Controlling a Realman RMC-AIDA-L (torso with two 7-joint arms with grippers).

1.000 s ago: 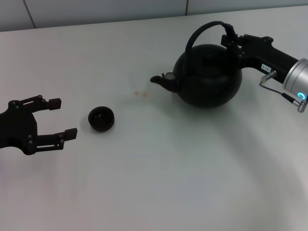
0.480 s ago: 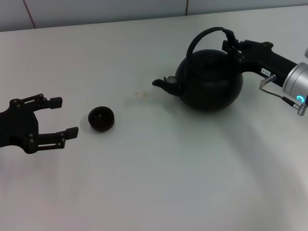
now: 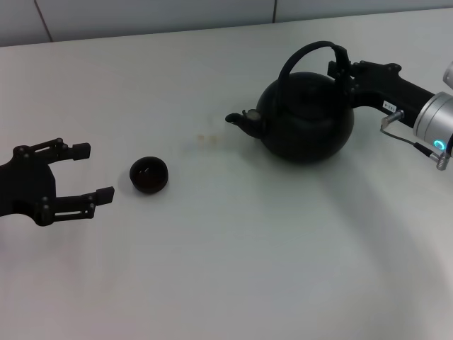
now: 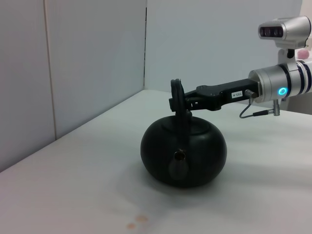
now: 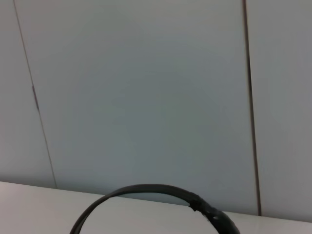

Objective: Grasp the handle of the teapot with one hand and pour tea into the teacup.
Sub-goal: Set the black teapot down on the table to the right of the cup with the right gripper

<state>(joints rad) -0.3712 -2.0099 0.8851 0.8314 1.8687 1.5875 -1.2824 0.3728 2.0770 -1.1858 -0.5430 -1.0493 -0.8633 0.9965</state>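
Note:
The black teapot [image 3: 306,117] is at the right of the white table, its spout pointing left toward the teacup. My right gripper [image 3: 342,67] is shut on the right end of the arched handle [image 3: 304,51]. The left wrist view shows the teapot [image 4: 184,151] spout-on, low at the table, with the right gripper [image 4: 178,101] clamped on the handle [image 4: 176,92]. The handle's arc [image 5: 146,191] shows in the right wrist view. The small dark teacup [image 3: 148,174] stands at the left. My left gripper [image 3: 99,171] is open just left of the cup, apart from it.
Two faint brownish spots [image 3: 207,139] mark the table between cup and teapot. A grey panelled wall [image 3: 156,14] runs along the table's far edge. Bare white tabletop [image 3: 233,269] lies in front of both objects.
The right gripper and the teapot have shifted slightly lower in the head view, and the spout has edged right. The left gripper and the cup have not moved.

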